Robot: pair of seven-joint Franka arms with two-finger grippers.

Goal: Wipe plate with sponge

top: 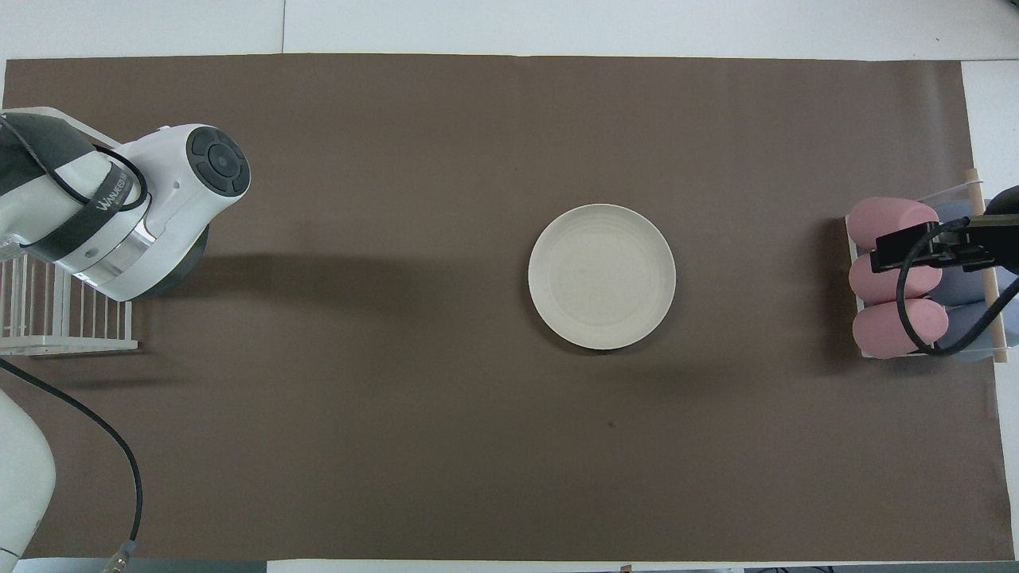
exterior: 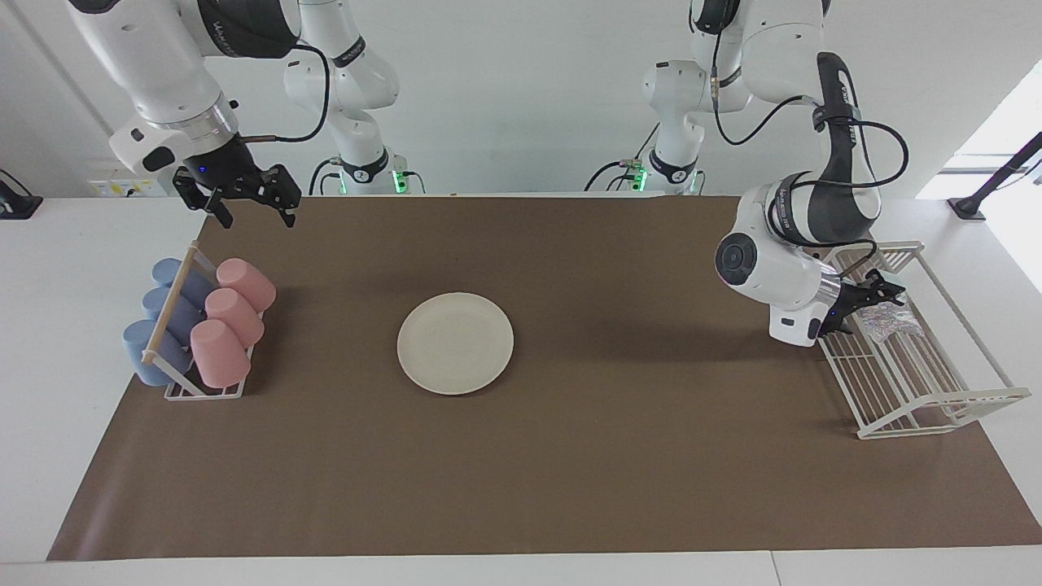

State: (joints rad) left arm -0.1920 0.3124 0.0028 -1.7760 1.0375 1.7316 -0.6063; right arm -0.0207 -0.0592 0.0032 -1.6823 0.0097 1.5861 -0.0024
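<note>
Brown paper (exterior: 521, 488) covers the tabletop (exterior: 49, 366) and fills the part of the facing view closest to the camera, with nothing lying on that stretch. On this paper, about in the middle of the tabletop, lies the plate (exterior: 455, 343), flat, cream-white and bare, and no gripper is over it or touching it. The sponge (exterior: 889, 321) is well apart from the plate, at the left arm's end of the tabletop; it is a small silvery wad lying inside the white wire rack (exterior: 920, 382), in the part of the rack that is nearer to the robots. The left gripper (exterior: 871, 299) is down at this rack, with its dark fingers reaching in over the rim right at the sponge; whether the fingers are closed on the sponge or only beside it I cannot tell. In the overhead view the left arm's wrist (top: 151, 207) hides the gripper and the sponge, and only a corner of the rack (top: 64, 318) shows. At the right arm's end of the tabletop stands a small cup holder (exterior: 203, 389) with a wooden bar (exterior: 169, 303); three pink cups (exterior: 232, 317) lie in it on the side toward the plate, and three blue cups (exterior: 159, 313) lie beside them. The right gripper (exterior: 254, 207) hangs in the air over the edge of the paper near the cups, its fingers spread wide and holding nothing.
</note>
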